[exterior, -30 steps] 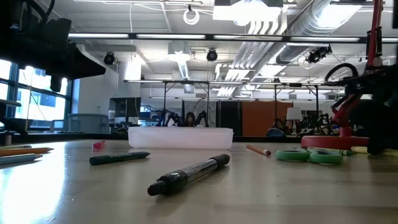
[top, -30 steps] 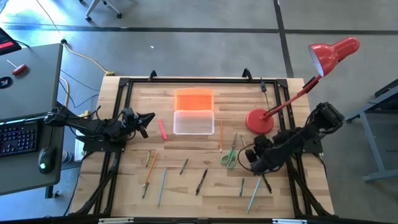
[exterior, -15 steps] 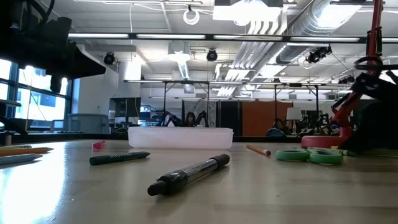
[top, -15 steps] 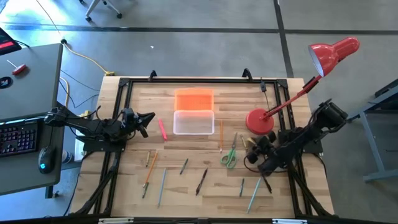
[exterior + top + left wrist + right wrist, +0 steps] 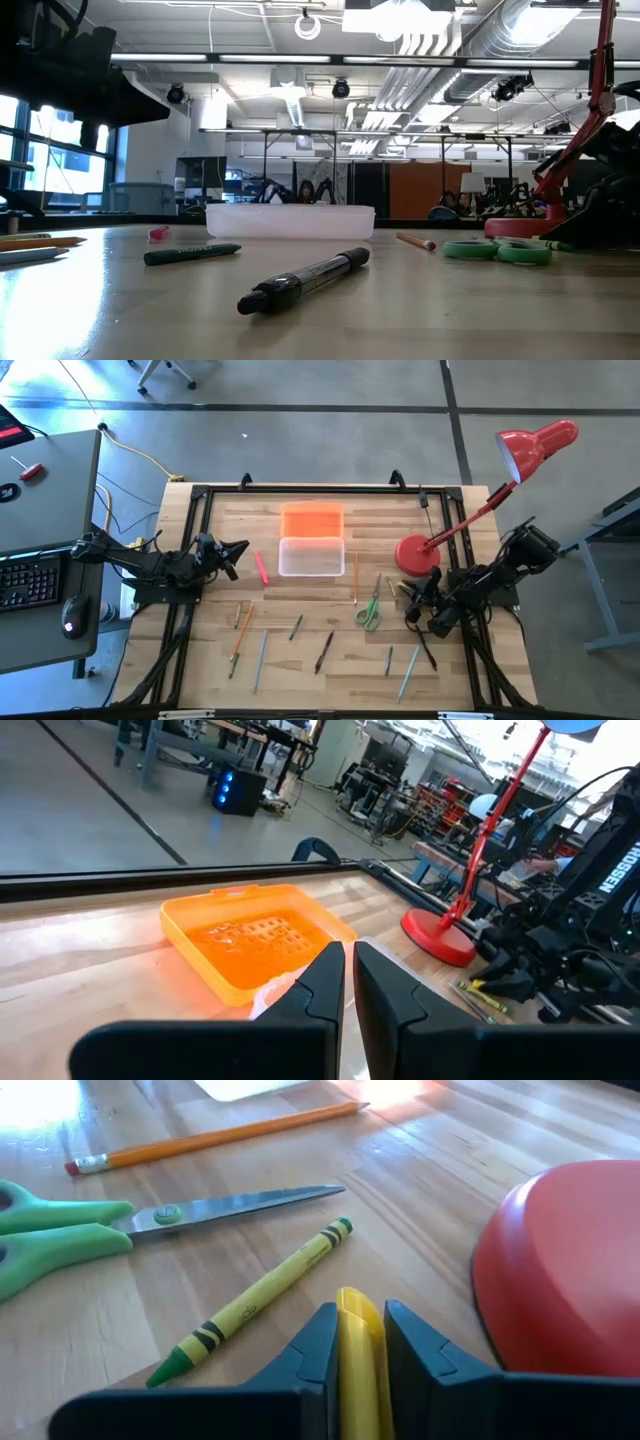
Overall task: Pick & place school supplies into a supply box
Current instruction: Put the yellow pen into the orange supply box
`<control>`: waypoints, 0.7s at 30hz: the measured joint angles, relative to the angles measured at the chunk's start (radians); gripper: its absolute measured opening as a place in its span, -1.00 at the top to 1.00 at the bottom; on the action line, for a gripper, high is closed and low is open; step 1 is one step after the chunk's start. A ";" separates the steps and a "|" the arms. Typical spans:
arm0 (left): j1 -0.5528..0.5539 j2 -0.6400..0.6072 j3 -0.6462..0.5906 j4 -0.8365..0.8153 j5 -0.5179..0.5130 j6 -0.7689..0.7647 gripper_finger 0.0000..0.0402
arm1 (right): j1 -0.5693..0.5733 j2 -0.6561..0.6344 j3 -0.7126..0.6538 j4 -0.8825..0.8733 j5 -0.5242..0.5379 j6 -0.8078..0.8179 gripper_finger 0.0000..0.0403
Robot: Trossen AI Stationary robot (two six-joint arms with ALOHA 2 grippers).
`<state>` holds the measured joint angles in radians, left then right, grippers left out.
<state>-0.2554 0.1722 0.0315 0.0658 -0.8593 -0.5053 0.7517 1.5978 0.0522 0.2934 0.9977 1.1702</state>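
Note:
The clear supply box [image 5: 311,556] stands mid-table with its orange lid [image 5: 312,520] lying just beyond it; the lid [image 5: 250,935] also shows in the left wrist view. Pens and pencils lie scattered along the near half of the table: a pink marker [image 5: 261,568], an orange pencil [image 5: 355,578], green scissors [image 5: 369,610], a black pen [image 5: 305,280]. My right gripper [image 5: 406,594] is by the red lamp base, shut on a yellow stick [image 5: 355,1345]. My left gripper [image 5: 236,550] waits shut at the table's left side, left of the marker. My right gripper pinches a yellow stick between its two fingers, which lie along it; only its end [image 5: 350,1298] shows past the fingers. Whether it is clear of the table, I cannot tell.
The red lamp base [image 5: 565,1270] stands close beside my right gripper, its stem slanting up to the right. A yellow-green crayon [image 5: 255,1300], the scissors [image 5: 60,1240] and the orange pencil [image 5: 210,1138] lie just ahead of it. A desk with a keyboard stands left of the table.
My right arm has moved a little, its fingers closing. The left arm and the things on the table have kept still.

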 joint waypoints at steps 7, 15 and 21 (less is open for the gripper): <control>0.000 0.000 0.000 0.000 -0.015 0.000 0.71 | -0.009 0.005 0.110 -0.018 0.015 -0.125 0.82; 0.000 0.000 0.000 0.014 -0.024 -0.001 0.71 | -0.192 0.002 0.422 -0.097 0.004 -0.770 0.82; 0.000 0.000 0.000 0.014 -0.024 0.000 0.71 | -0.495 0.001 0.637 -0.069 -0.205 -1.285 0.80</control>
<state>-0.2554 0.1722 0.0315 0.0799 -0.8833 -0.5053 0.2565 1.5990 0.6895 0.2247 0.7925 -0.1146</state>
